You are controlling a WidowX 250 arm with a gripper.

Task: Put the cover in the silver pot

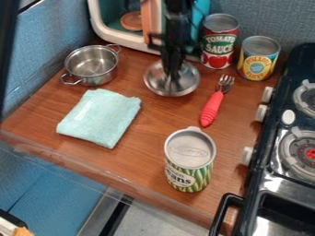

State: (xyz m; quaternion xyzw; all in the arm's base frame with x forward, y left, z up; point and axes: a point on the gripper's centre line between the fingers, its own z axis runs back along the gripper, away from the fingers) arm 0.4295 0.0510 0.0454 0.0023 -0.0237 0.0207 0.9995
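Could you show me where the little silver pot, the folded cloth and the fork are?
Silver pot point(92, 66): camera view, on its inside.
Folded cloth point(100, 117): camera view, middle of its top.
Fork point(212, 108): camera view, on its red handle.

Arm: my black arm point(179, 13) enters at 12 o'clock, hanging near upright.
Gripper: my black gripper point(173, 76) points down, between 12 and 1 o'clock from mid-view; state unclear to me.
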